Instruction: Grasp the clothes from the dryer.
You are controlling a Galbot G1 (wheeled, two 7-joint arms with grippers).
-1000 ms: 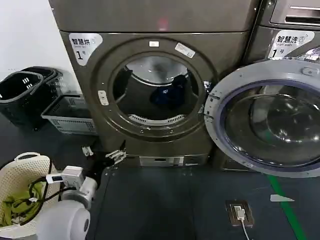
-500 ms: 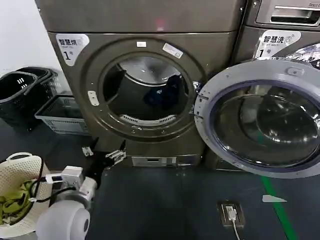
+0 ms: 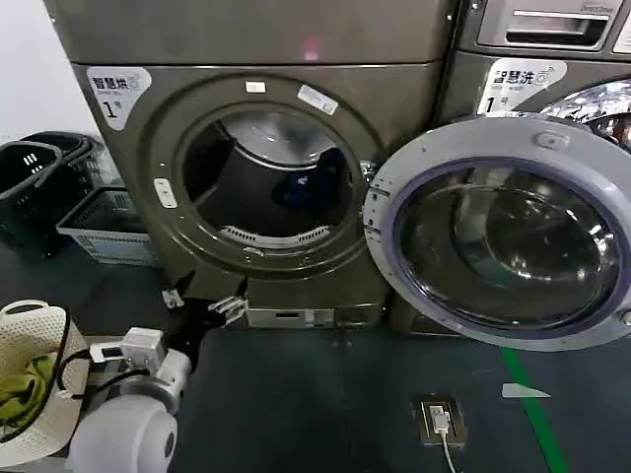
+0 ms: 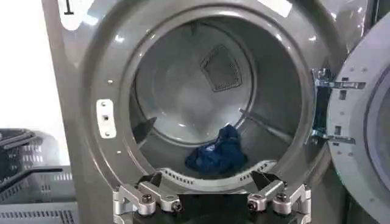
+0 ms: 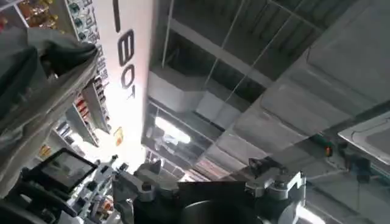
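Dryer (image 3: 177,246) stands with its round door (image 3: 503,236) swung wide open to the robot's right, hinged at the porthole's right edge; white "1" sticker (image 3: 116,89) top left of the front, small red light (image 3: 312,45) above the porthole. Clothes (image 4: 216,155), a small dark navy bundle, lie on the drum floor just behind the front lip, right of centre in the mouth; in the head view they sit low right inside the drum (image 3: 301,187). Left end effector (image 3: 229,307) is low in front of the dryer's base, below the porthole, apart from the clothes, fingers spread wide and empty; left wrist view shows both fingertips (image 4: 143,198) parted below the drum lip. Right end effector (image 5: 210,189) points up at a ceiling, fingers apart, holding nothing. White perforated basket (image 3: 44,394) with yellow-green cloth (image 3: 20,389) sits on the floor at lower left
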